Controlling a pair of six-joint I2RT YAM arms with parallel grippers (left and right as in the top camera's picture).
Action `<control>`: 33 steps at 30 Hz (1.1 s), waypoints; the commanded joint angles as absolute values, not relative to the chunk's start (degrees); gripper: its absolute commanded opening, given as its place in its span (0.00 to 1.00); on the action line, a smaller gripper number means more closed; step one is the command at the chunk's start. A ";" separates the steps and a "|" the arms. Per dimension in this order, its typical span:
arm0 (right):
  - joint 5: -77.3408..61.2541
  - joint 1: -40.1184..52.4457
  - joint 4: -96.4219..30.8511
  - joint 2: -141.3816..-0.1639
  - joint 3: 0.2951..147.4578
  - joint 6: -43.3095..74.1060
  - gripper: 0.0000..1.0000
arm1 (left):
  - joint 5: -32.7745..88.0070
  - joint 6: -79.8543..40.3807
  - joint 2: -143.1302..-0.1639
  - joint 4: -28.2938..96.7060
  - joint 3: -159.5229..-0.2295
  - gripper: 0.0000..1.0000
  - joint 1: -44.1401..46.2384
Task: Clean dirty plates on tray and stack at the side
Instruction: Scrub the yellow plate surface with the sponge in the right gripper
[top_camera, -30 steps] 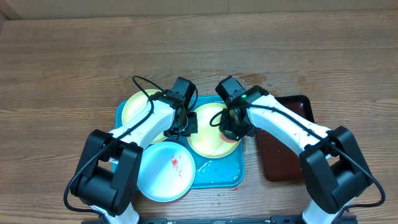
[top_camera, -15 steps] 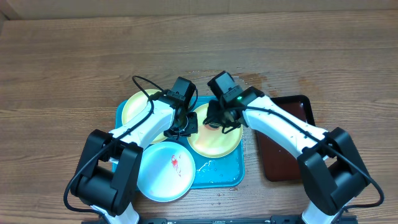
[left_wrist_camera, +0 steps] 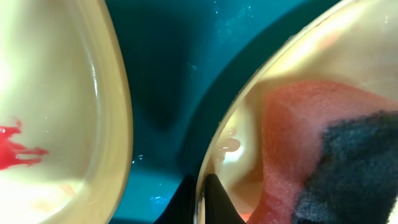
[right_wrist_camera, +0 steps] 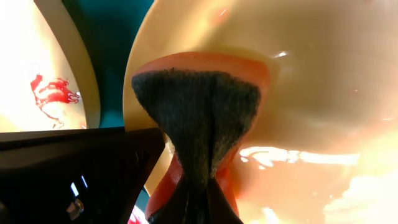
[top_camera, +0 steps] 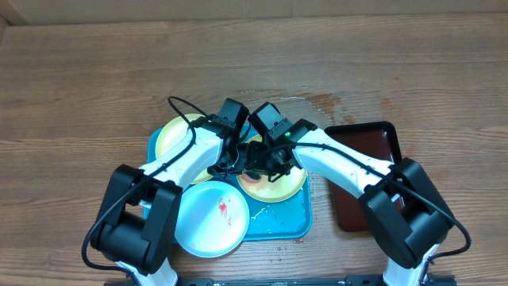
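Fingers of the left gripper (left_wrist_camera: 200, 196) stand almost closed, with only the thin rim of the middle plate (top_camera: 282, 185) between them; we see them pinching that rim on the plate's left edge. The right gripper (top_camera: 266, 161) is clamped on a sponge (right_wrist_camera: 200, 102) and squeezes it narrow at the waist. The sponge is orange-pink with a dark scouring pad, and the orange-pink side presses on the inside of the same plate, close to the pinched rim. The two grippers sit just beside each other over the plate's left half.

We see the blue tray (top_camera: 282, 228) lying flat on the table (top_camera: 95, 71), its longer side running left to right in the overhead view. The middle plate, pale yellow and wet, rests face up in the tray's right half. A second yellow plate (top_camera: 173, 137) lies face up at the far left corner, partly over the tray's rim. The white plate (top_camera: 202, 226) lies face up at the near left corner, hanging over the edge, with a red smear near its middle. A brown tray (top_camera: 361, 191) sits just beside the blue one on the right.
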State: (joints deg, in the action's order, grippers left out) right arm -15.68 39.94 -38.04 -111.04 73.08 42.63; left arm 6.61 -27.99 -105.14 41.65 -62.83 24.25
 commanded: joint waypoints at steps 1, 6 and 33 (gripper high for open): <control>-10.76 39.66 -37.26 -114.56 73.32 43.51 0.04 | 7.05 -28.32 -106.74 42.17 -63.11 0.04 24.77; -6.85 36.27 -38.02 -114.56 73.34 46.35 0.04 | 7.01 -28.32 -106.74 42.22 -63.11 0.04 24.77; -18.61 32.56 -56.40 -114.54 74.28 17.65 0.04 | 5.96 -28.32 -106.74 42.81 -63.11 0.04 24.77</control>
